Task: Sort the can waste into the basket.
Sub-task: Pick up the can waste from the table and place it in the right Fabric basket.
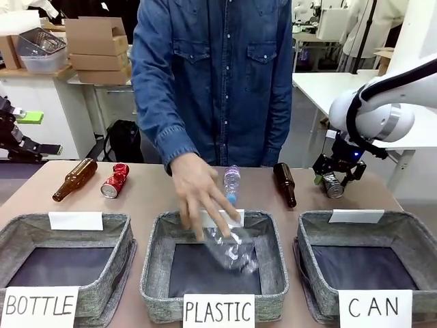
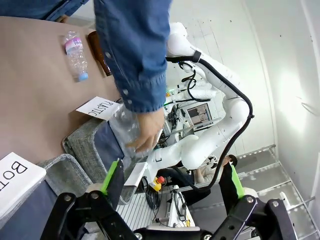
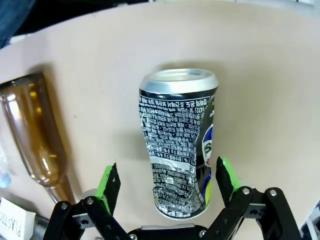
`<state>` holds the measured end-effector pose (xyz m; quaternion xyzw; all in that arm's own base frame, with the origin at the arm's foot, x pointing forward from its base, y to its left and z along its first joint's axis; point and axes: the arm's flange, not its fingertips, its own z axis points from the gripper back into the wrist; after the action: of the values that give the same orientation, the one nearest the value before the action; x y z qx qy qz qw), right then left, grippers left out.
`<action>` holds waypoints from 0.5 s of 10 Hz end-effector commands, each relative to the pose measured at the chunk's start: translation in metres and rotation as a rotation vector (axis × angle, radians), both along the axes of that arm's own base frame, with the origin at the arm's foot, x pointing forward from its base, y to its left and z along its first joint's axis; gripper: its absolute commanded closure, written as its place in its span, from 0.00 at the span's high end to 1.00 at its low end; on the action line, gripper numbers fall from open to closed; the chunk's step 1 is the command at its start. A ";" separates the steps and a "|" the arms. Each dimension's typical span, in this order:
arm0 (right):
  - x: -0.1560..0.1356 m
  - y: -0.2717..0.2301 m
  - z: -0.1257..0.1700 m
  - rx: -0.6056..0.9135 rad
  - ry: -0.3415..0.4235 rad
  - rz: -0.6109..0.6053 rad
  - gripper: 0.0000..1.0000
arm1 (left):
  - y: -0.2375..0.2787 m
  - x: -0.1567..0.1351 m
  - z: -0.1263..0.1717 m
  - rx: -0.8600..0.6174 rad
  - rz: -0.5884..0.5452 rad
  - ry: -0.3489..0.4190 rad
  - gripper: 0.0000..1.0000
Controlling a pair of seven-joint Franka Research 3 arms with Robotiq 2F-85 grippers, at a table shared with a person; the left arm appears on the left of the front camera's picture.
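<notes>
- Right claw is down at the far right of the table, beyond the CAN basket, fingers spread wide.
- In the wrist view the silver can sits between those fingers. It is dented at the waist, with its base pointing away from the claw. One green pad stands clear of the can. The other is very close, and I cannot tell whether it touches. Nothing is clamped.
- Left claw is released too, with nothing between its fingers, held up at the far left of the table.
- Red can lies on its side at far left, just beside a brown bottle, well away from both claws.
- CAN basket stands at near right, with its dark base bare.
- Person's hand reaches over the middle basket, marked PLASTIC, with a clear crumpled bottle at its fingertips.
- A small plastic bottle and a second brown bottle lie on the table beyond the middle basket.
</notes>
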<state>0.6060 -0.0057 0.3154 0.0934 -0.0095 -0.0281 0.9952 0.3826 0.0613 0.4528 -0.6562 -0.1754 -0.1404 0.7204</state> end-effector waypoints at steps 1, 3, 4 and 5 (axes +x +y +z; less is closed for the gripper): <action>0.007 0.007 0.002 -0.041 0.015 -0.031 1.00 | 0.001 -0.001 0.000 -0.005 -0.012 -0.024 1.00; 0.010 0.011 -0.002 -0.050 0.029 -0.039 0.42 | 0.001 -0.001 0.000 -0.005 -0.012 -0.024 1.00; 0.010 0.011 -0.003 -0.069 0.032 -0.048 0.00 | 0.001 -0.001 0.000 -0.005 -0.012 -0.024 1.00; 0.011 0.009 -0.003 -0.067 0.030 -0.063 0.00 | 0.001 -0.001 0.000 -0.005 -0.012 -0.024 1.00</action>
<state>0.6076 0.0005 0.3084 0.0819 -0.0011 -0.0443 0.9957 0.3826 0.0613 0.4528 -0.6562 -0.1755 -0.1404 0.7204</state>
